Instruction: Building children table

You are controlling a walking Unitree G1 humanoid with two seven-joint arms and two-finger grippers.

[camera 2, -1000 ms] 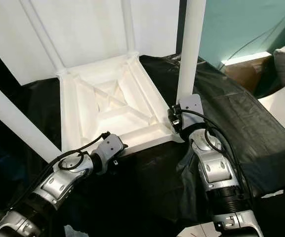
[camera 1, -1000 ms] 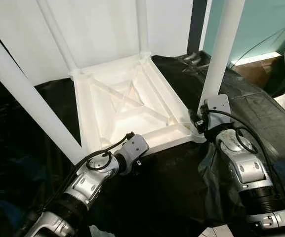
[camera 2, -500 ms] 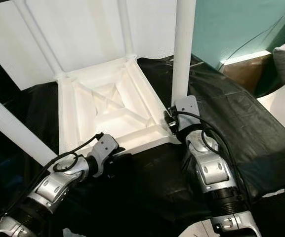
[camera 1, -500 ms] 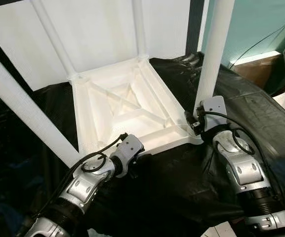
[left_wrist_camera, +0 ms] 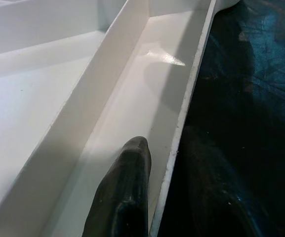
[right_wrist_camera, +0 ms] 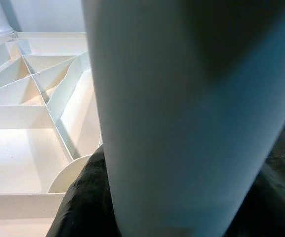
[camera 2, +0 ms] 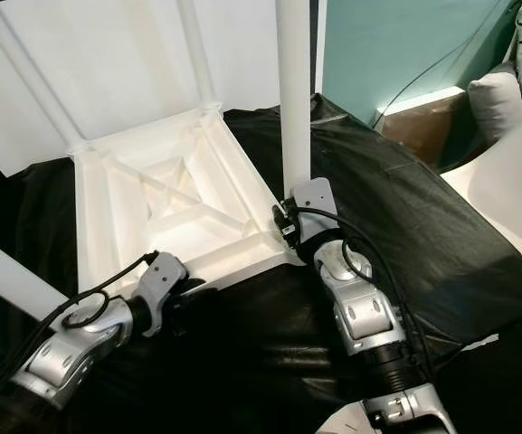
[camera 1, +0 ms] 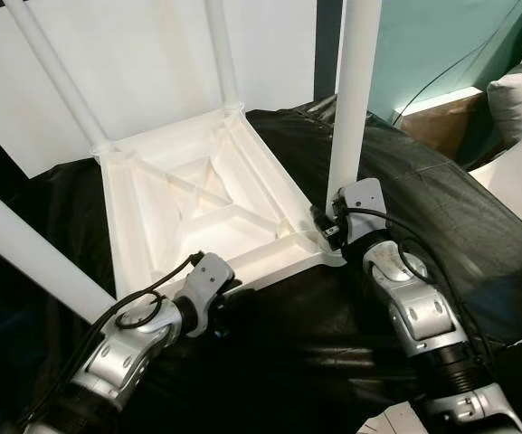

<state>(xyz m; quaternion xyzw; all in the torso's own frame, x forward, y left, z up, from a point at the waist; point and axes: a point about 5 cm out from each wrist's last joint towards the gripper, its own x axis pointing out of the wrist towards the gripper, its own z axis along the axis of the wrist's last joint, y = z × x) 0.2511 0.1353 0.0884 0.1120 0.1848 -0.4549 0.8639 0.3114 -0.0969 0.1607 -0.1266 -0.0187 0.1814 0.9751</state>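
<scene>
Left arm (camera 1: 129, 348) and right arm (camera 1: 414, 307): silver jointed casings, black ribbed cuffs nearer the body, black cables looped outside. Left wrist view: two glossy black tapered fingers (left_wrist_camera: 125, 197).

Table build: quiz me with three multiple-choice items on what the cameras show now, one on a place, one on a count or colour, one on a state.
1. Where is the right gripper?
A. At the foot of the near right leg
B. On the cardboard box
C. At the far rail of the table top

2. How many white legs stand on the table top?
A. Two
B. Four
C. Six

3. How does the table top lie?
A. Right way up
B. On its side
C. Upside down, ribs showing

Answers:
1. A, the head views show the gripper at that leg's base corner.
2. B, one leg rises from each corner.
3. C, its ribbed underside faces up on the black sheet, with one finger of the left gripper inside the near rim.
</scene>
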